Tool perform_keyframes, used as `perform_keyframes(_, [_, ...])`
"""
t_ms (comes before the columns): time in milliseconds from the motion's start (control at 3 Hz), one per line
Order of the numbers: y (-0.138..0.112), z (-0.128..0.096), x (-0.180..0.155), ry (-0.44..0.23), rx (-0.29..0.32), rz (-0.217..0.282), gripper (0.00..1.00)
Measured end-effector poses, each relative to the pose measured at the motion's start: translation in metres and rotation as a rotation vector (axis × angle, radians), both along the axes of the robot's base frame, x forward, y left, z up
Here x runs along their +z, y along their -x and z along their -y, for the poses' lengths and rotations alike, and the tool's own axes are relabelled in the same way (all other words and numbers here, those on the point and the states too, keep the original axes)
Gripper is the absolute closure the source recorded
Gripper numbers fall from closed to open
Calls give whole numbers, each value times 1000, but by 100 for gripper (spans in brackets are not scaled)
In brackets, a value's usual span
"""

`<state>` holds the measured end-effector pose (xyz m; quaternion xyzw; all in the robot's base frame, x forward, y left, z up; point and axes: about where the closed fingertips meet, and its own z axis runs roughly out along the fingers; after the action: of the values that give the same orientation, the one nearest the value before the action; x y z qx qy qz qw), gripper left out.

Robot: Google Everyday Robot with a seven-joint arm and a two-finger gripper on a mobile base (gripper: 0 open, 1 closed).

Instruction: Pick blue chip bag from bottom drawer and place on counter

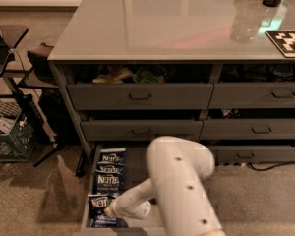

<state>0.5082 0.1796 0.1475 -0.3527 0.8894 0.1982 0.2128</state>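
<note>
The bottom drawer [87, 191] is pulled out at the lower left of the cabinet. It holds a row of dark blue Kettle chip bags [108, 180] with white logos. My white arm reaches down over the drawer from the lower middle of the view. Its wrist ends at the nearest blue chip bag [99, 201], at the drawer's front end. The gripper [108, 213] is down among the front bags and mostly hidden behind the wrist. The glossy light grey counter [157, 23] spans the top of the cabinet.
A clear plastic bottle [243, 18] and a checkered tag board [289, 42] sit on the counter's right side. The top left drawer [137, 95] is open with snack bags inside. A dark green crate [10, 136] and a stand are at the left on carpet.
</note>
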Motion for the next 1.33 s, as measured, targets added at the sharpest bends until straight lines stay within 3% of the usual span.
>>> perform_keyframes(333, [-17, -17, 16, -181, 86, 65, 100])
perform_keyframes(667, [-50, -20, 61, -329, 189, 238, 100])
perform_keyframes(1000, [-76, 6, 140, -424, 290, 436, 100])
perform_keyframes(1333, [-75, 89, 211, -468, 305, 466, 100])
